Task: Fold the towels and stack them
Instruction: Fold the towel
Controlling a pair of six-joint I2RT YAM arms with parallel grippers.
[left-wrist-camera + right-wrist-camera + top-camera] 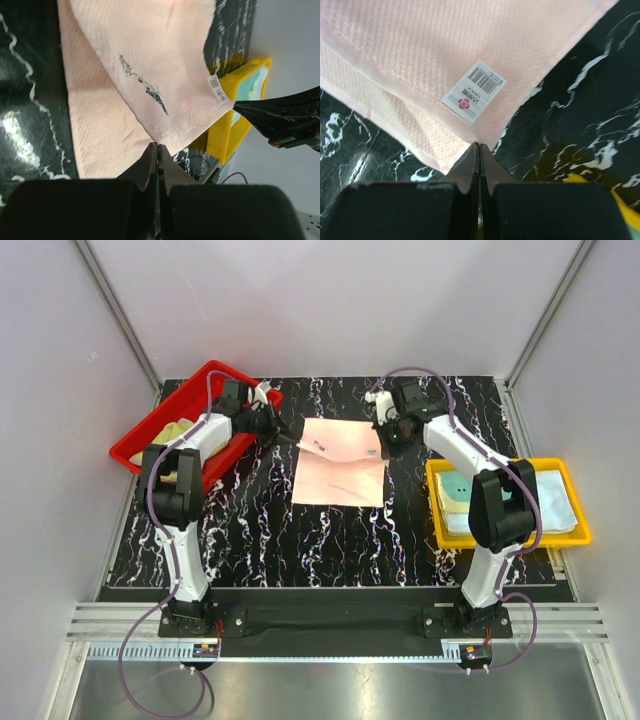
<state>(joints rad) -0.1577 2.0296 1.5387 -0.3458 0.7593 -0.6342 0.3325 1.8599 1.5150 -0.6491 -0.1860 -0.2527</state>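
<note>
A pink towel lies in the middle of the black marbled table, its far edge lifted and partly folded over. My left gripper is shut on the towel's far left corner; in the left wrist view the jaws pinch the cloth. My right gripper is shut on the far right corner, and the right wrist view shows the jaws closed on the towel just below its white tag. A yellow-green towel lies in the red tray. A teal towel and a pale blue one lie in the yellow tray.
The red tray stands at the far left, beside my left arm. The yellow tray stands at the right, under my right arm. White walls enclose the table on three sides.
</note>
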